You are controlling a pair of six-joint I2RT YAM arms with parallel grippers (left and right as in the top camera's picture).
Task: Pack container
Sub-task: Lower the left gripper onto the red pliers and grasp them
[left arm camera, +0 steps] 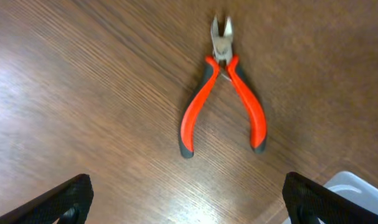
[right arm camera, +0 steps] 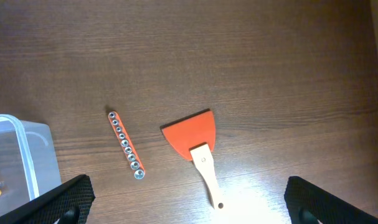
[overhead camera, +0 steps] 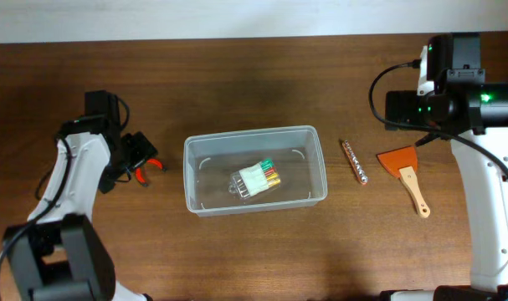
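The clear plastic container (overhead camera: 255, 170) sits mid-table with a small pack of coloured-tipped bits (overhead camera: 258, 178) inside; one corner shows in the left wrist view (left arm camera: 357, 186) and one in the right wrist view (right arm camera: 17, 155). Red-handled pliers (left arm camera: 221, 99) lie on the table left of it (overhead camera: 150, 170). My left gripper (left arm camera: 185, 202) is open and empty, hovering above the pliers. An orange scraper with a wooden handle (right arm camera: 198, 146) and a strip of sockets (right arm camera: 126, 144) lie right of the container. My right gripper (right arm camera: 189, 202) is open and empty above them.
The scraper (overhead camera: 407, 171) and socket strip (overhead camera: 354, 162) lie between the container and the right arm. The wooden table's far edge runs along the top of the overhead view.
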